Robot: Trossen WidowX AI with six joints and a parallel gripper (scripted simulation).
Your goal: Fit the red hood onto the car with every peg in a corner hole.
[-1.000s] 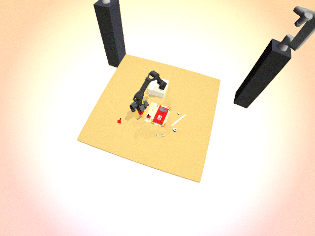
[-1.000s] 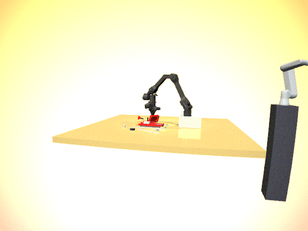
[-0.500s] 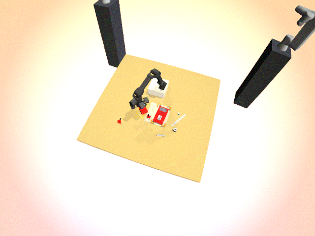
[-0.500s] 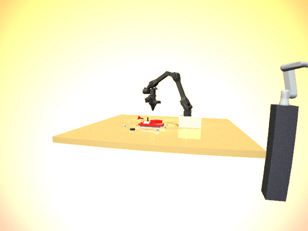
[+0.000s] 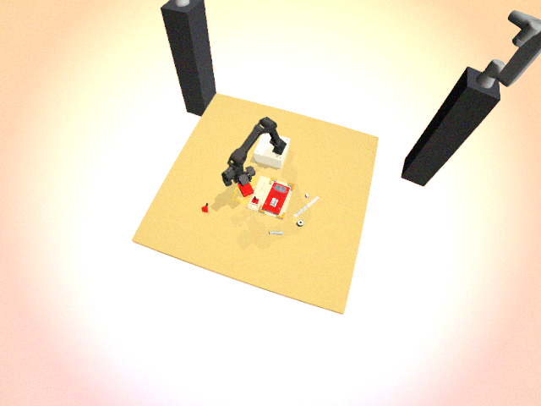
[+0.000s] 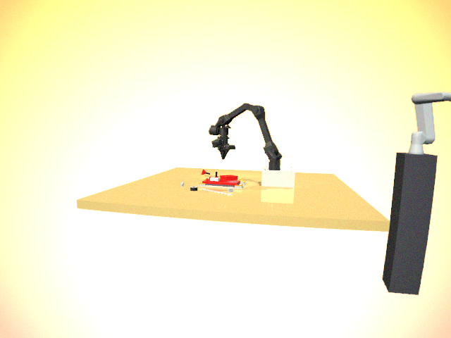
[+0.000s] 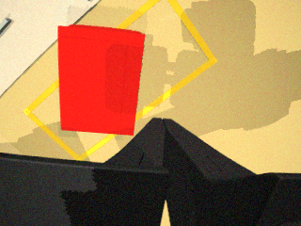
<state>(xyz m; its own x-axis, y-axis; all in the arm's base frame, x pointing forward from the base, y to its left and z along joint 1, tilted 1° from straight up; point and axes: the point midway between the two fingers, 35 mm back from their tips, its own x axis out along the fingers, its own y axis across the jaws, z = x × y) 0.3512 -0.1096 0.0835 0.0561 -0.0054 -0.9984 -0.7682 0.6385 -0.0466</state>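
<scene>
The red hood (image 5: 246,189) (image 7: 97,78) lies on the table askew across a yellow outlined rectangle (image 7: 188,26), partly outside it, beside the jig. In the wrist view I see its flat top and one darker side face. The red car chassis (image 5: 276,197) (image 6: 211,182) sits in the pale jig plate (image 5: 261,185) (image 7: 25,7) with its grey engine block on top. My gripper (image 5: 239,178) (image 6: 223,157) (image 7: 160,127) is shut and empty. It hangs well above the table, over the near edge of the hood, touching nothing.
A small red cone (image 5: 204,208) (image 6: 204,171) stands to the left of the jig. A white strip (image 5: 306,205), a washer (image 5: 299,222) and a pin (image 5: 275,232) lie to the right. The arm's white base block (image 5: 271,152) stands behind. Two dark pillars (image 5: 188,52) (image 5: 450,126) flank the table.
</scene>
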